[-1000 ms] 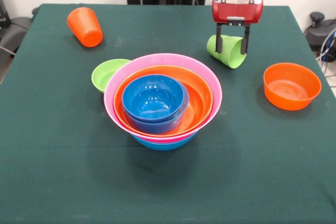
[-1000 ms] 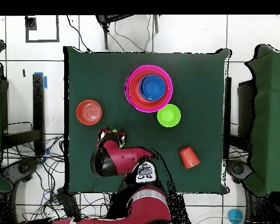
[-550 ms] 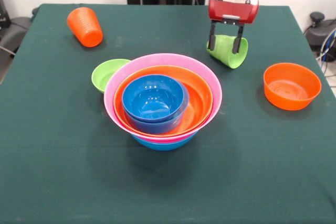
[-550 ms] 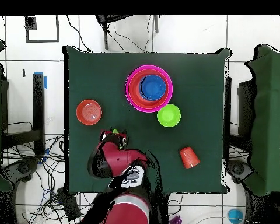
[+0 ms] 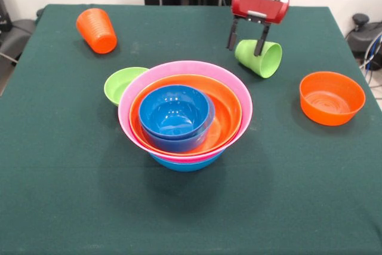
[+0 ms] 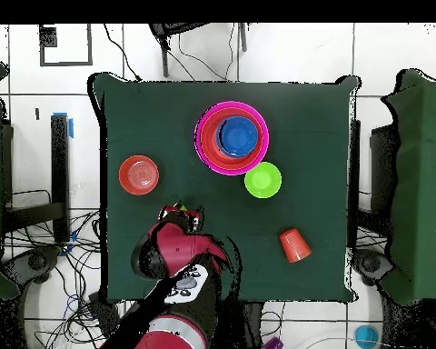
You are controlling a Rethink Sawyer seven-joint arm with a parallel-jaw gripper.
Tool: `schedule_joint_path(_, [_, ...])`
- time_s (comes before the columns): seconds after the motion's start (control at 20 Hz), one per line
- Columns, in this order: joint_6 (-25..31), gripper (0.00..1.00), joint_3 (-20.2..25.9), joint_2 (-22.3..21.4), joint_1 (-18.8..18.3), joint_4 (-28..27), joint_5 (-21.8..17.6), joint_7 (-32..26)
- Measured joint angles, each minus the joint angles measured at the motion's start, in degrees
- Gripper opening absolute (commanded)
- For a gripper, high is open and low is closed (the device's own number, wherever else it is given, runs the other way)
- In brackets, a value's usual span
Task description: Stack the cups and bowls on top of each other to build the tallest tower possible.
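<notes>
Risen and shifted slightly sideways, the gripper (image 5: 245, 39) hangs with fingers apart, holding nothing; the lime green cup (image 5: 259, 58) lies tipped on the tabletop (image 5: 71, 165) just below, mouth facing away from the tower (image 5: 185, 114).

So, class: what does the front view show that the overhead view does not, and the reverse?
Front only: the lime green cup lying on its side, the open gripper above it, and the tower's blue base bowl. Overhead only: the wide tiled floor around the table. Both: the nested tower, small green bowl, loose orange bowl, orange cup.
</notes>
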Motion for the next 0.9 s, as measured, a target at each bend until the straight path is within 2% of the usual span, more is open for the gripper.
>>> schedule_joint_path(0.9, [0.59,1.00,-2.61,0.00,1.37,-0.55,0.37,0.00])
